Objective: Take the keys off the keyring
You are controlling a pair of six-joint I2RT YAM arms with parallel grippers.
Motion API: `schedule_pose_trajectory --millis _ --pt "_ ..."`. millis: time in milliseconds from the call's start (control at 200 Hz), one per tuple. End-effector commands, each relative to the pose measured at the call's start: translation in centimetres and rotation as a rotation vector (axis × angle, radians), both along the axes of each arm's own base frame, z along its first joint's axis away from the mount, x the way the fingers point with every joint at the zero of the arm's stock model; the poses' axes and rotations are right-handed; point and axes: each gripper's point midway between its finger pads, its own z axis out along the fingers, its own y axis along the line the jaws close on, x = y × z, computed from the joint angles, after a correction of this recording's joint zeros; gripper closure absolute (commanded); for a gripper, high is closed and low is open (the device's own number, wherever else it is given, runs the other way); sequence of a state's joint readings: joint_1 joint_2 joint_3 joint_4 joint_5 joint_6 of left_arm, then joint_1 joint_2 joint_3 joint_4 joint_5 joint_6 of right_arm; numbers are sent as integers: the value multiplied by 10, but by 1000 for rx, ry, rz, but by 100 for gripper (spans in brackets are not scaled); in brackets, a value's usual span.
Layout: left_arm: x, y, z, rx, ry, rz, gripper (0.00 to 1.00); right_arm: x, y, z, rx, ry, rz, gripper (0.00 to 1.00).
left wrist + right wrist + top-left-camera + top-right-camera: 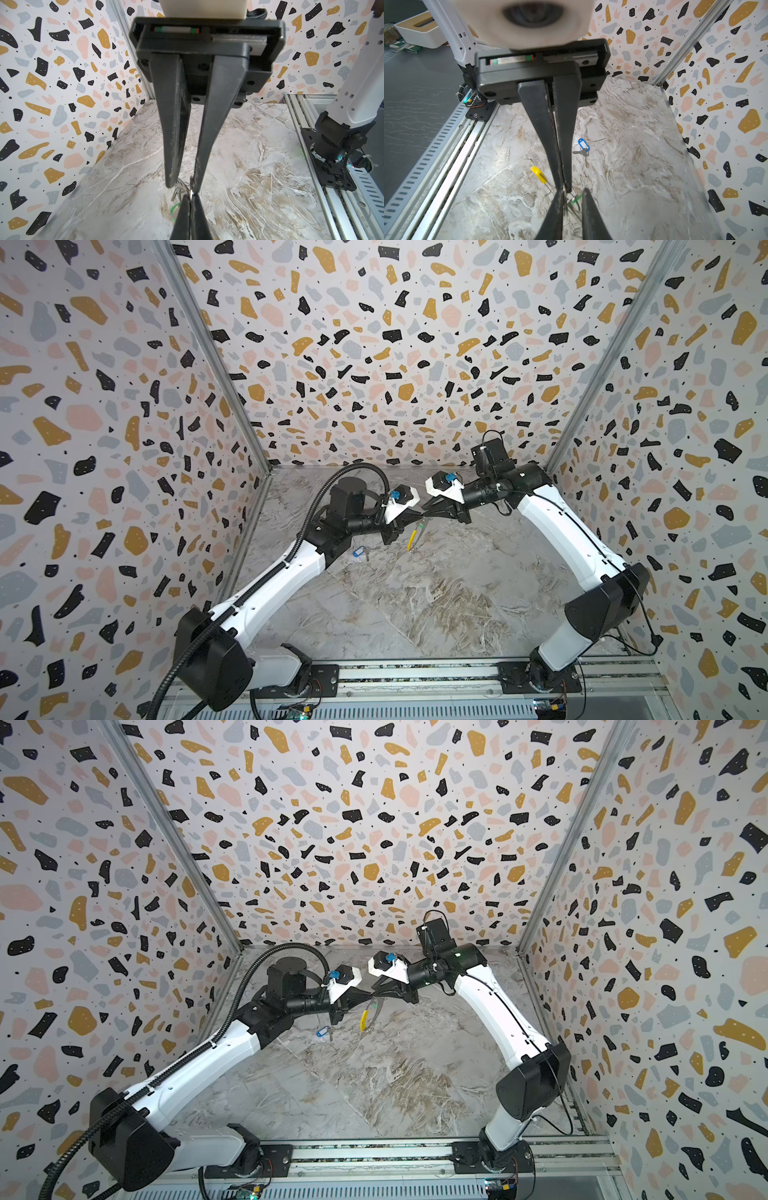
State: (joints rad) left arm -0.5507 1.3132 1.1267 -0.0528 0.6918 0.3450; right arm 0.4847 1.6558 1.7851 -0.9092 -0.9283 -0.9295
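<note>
Marbled grey tabletop (436, 605) lies under both arms, which lean in from the lower corners of both top views and meet just below centre. The left arm (282, 585) slants its white link up to the right, then a short black forearm runs nearly level, so the left gripper (417, 514) points right. The right arm (569, 539) climbs steeply from the lower right, folds at its elbow near the back wall and turns left. The right gripper (428, 506) points left and slightly down, tip to tip with the left one.

The left gripper is clamped on thin wire of the keyring (376, 1009). The ring hangs below the meeting tips, its yellow sleeve (538, 174) lowest and a green tag (174, 207) just beside the fingers. The right gripper's fingers stand almost together, only a sliver between them, with their tips at the ring's metal. Whether they grip anything I cannot tell. A blue-tagged key (584, 145) lies flat on the marble, apart from the ring, left of centre in both top views.
</note>
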Motion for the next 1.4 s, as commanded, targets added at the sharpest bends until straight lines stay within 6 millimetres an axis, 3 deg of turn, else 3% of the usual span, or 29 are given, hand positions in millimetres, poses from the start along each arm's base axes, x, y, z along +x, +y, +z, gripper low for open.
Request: schedule_pose_trajectory --millis 0,260,365,486,606,891,1081,1397 --pt "-2 -3 24 -35 -56 -24 100 -6 0 9 9 -12 19 85" --pt "-2 -4 23 -35 -51 -28 100 -7 0 10 16 -25 33 100" --pt "0 -3 23 -31 -58 -17 100 -8 0 10 19 -31 40 100" --pt "5 6 25 -10 -89 35 71 -10 0 12 31 -41 50 100" --pt "10 18 28 -13 -105 75 62 -11 1 12 40 -48 58 100" --pt "17 32 7 -32 -71 133 58 -12 2 10 46 -54 75 100" --pt "14 24 -18 -17 -14 65 57 -14 3 11 50 -64 85 100" --pt "4 13 -40 -10 44 -46 54 -15 7 11 48 -65 93 100"
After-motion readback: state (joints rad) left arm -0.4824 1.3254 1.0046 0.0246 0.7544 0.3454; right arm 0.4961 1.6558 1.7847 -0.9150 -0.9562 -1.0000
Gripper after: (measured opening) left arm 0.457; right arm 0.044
